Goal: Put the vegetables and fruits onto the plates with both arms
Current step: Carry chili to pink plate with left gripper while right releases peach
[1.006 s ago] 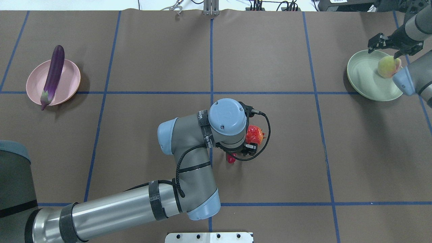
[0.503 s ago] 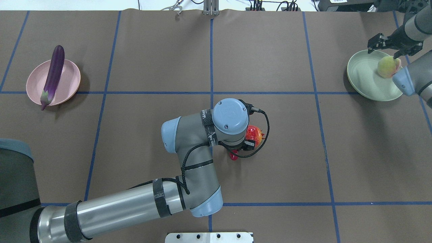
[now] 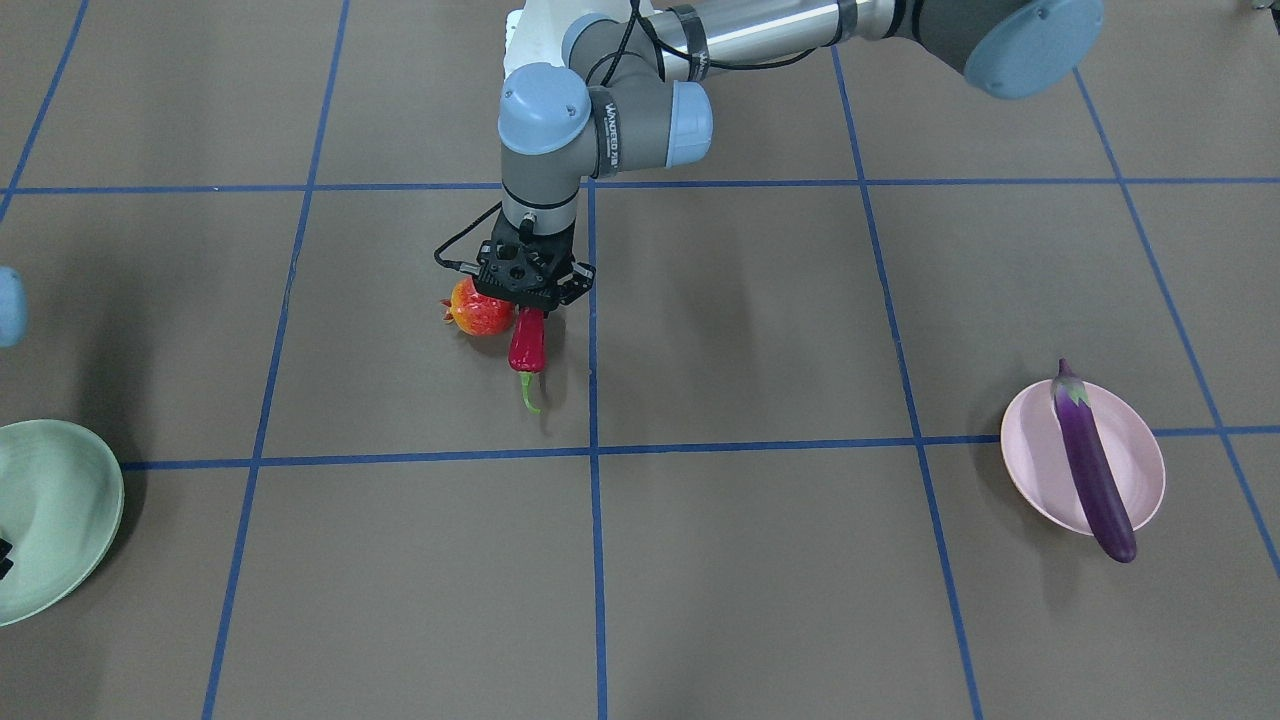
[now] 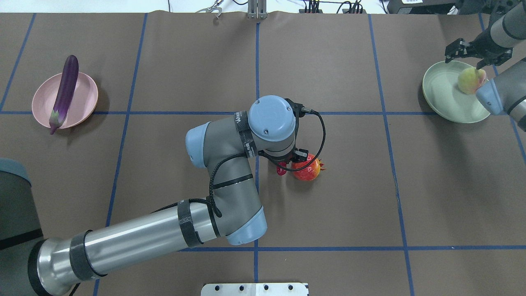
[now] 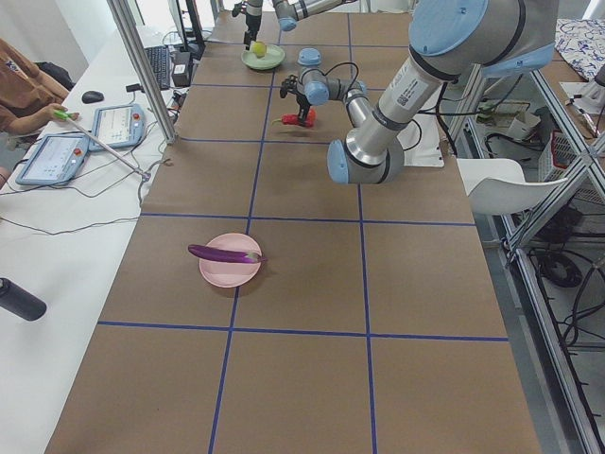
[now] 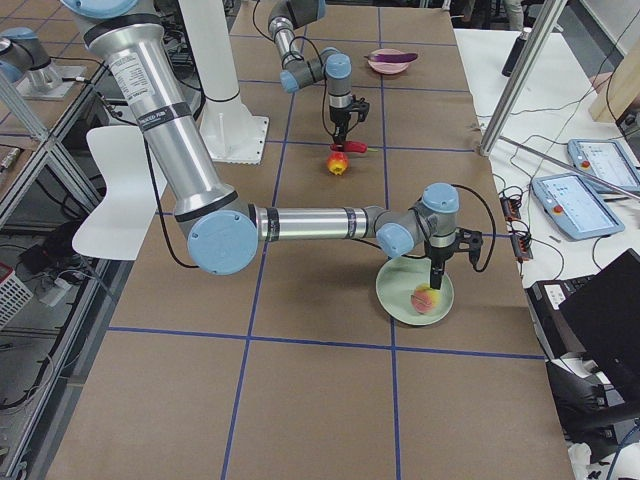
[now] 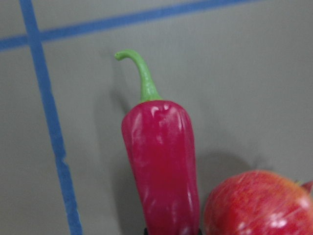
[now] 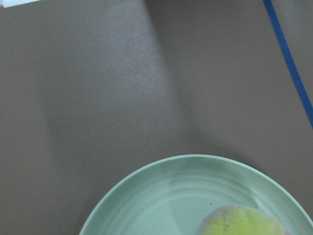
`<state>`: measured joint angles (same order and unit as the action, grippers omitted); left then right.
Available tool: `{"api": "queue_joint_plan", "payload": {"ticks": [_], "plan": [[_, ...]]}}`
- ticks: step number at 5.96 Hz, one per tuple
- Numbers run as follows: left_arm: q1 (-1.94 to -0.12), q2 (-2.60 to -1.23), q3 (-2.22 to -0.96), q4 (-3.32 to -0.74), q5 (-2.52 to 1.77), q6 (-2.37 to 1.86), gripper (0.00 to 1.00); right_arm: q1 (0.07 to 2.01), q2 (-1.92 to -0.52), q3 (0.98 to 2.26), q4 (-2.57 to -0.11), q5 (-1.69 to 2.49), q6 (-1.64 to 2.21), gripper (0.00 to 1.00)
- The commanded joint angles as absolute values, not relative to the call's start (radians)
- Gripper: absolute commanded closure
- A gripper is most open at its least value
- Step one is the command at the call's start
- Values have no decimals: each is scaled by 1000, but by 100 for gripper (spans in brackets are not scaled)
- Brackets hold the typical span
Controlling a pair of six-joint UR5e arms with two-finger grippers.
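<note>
The left gripper (image 3: 530, 310) pinches the chili pepper (image 3: 527, 348) just beside the pomegranate (image 3: 478, 312); far from the pomegranate, the right gripper (image 4: 464, 61) stands spread.

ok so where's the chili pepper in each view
Exterior front-facing: chili pepper left of centre.
Overhead exterior: centre, only a red tip shows.
Exterior left: top centre, small.
Exterior right: top centre, small.
Left wrist: fills the middle.
Right wrist: not in it.
Shared landmark: the pomegranate right beside it.
</note>
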<state>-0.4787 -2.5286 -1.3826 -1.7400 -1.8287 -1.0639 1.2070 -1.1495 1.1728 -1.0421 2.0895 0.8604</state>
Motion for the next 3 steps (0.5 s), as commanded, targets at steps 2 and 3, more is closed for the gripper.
{"api": "queue_joint_plan", "payload": {"ticks": [2,3], "plan": [[-822,-2241,-1606,-1657,-2112,-1066,100,1200,-1166,1326,-1040,2259,880,0],[-898,-2152,-1614,-1651,-2173,-1063,100,1174,-1181,1401,-1031,2307,978,0]]}}
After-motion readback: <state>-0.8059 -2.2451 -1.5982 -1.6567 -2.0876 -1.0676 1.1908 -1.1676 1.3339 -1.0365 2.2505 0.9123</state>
